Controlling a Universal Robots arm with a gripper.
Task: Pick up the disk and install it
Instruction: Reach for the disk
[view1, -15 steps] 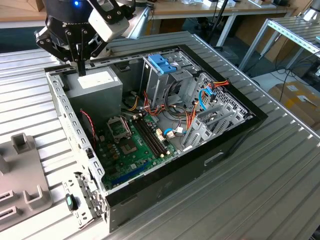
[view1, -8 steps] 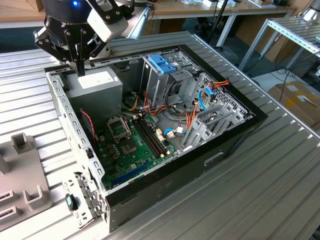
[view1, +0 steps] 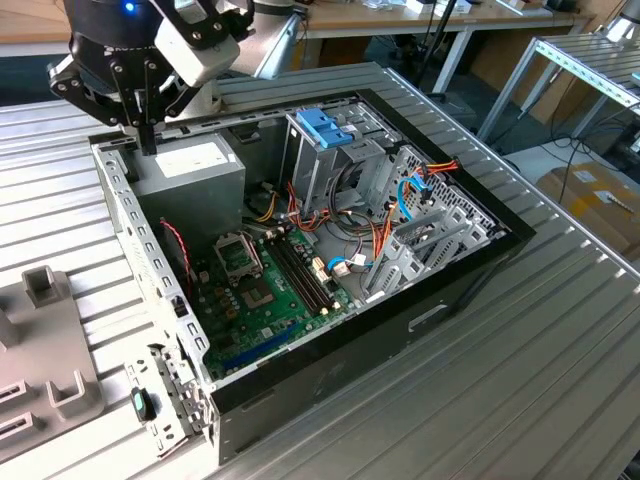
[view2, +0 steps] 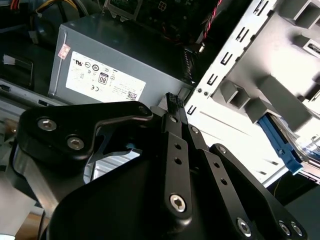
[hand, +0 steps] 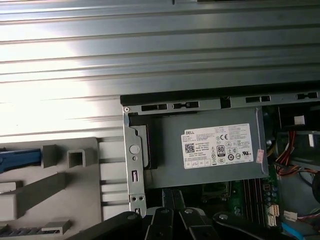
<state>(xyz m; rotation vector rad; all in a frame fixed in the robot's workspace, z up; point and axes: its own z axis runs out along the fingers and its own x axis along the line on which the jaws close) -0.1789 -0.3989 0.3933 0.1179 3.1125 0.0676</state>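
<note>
Hanging in the upper left of the exterior view, the black metal end effector points straight down. Its two thin fingers are pinched together, with nothing between them.

Right under it is the corner of the grey metal power box with a white sticker, just inside the pale metal wall of the open black computer case. The tips look very near that wall and that box.

Further out, in the middle of the exterior view, are the green circuit board and the blue plastic bracket on top of the silver metal cage. Red and orange wires lie loose beside them.

The flat silver-grey disk with its light blue plastic rail seems to rest in the grey plastic holder block on the ribbed metal desk, outside the case. I can see just a blue edge of the disk, so I am not sure how it lies.

I think the fingers could bump the thin wall or scrape the power box, because they are so close. Pinched fingers cannot go around the disk. The disk could slip if held by its bendy rail. Loose wires could catch it near the cage.
</note>
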